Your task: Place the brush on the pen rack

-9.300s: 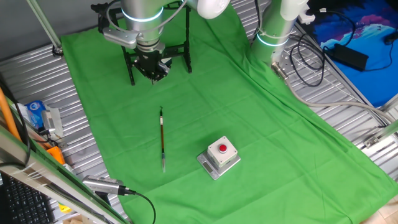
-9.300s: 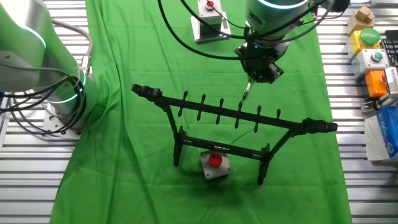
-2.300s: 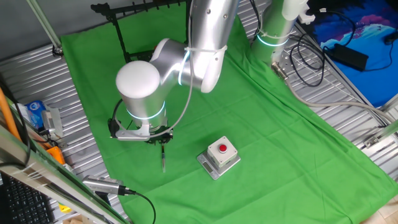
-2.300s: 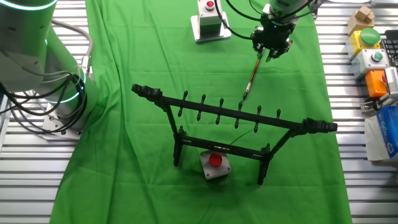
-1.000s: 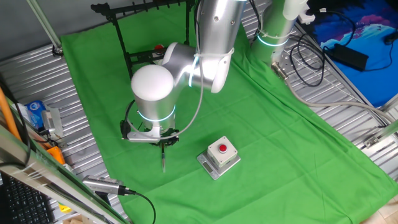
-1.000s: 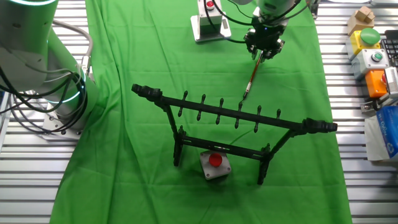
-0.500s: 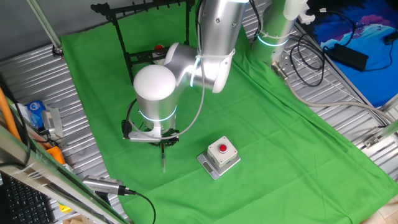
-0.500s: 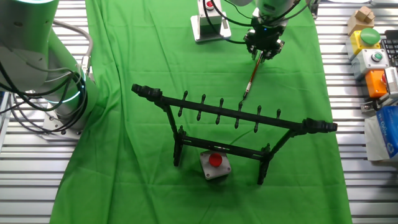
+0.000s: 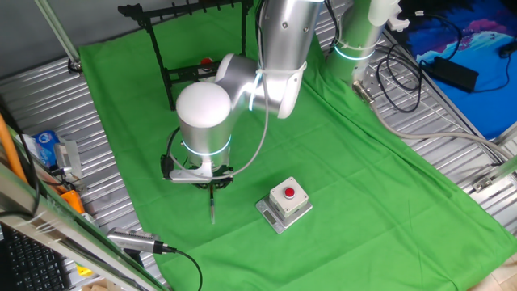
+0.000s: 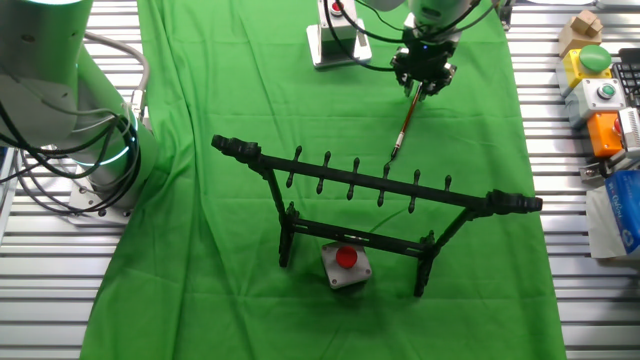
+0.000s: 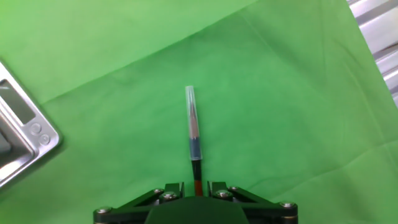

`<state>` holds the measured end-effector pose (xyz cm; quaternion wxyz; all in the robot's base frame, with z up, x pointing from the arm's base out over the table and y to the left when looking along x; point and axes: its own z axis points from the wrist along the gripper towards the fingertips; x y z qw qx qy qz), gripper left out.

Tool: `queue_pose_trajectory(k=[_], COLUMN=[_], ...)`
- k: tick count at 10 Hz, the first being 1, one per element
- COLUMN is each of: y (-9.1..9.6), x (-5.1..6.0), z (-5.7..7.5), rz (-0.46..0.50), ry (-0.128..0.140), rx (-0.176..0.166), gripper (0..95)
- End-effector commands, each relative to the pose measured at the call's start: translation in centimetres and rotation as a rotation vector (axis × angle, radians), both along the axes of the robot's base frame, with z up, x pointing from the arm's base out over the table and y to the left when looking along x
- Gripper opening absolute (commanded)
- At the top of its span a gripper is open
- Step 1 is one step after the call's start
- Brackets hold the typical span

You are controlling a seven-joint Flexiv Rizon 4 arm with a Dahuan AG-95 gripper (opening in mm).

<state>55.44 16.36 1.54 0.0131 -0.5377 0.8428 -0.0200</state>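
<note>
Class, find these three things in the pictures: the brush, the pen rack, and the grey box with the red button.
brush [image 11: 194, 146], hand view, dark band behind the pale tip.
pen rack [image 10: 372, 183], the other fixed view, notched top bar.
grey box [image 9: 278, 212], one fixed view, front wall below the button.

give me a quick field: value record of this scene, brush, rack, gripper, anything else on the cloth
brush: lying flat on the green cloth, pale tip pointing away from the hand; brush
pen rack: upright on the cloth, nothing on its notched top bar; pen rack
gripper: down over the brush's shaft; jaws on either side of it, grip unclear; gripper
grey box with red button: beside the brush's tip end; box
task state: brush not yet on the rack
</note>
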Motion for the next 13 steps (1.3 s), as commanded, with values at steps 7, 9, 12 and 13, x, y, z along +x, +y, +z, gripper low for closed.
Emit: queue_pose_trajectory(k=[7,9,12,13], y=[0.00,0.00,-0.20,-0.20], x=[-0.08,-0.08,-0.29,-0.26], z=[0.12,0.12,0.44,0.45], rz=[-0.050,-0.048,-0.051,-0.046], ry=[0.006,0.005,-0.003,-0.004], rx=[0.015,0.026,0.034,0.031], gripper=[19.0,19.0,19.0,19.0])
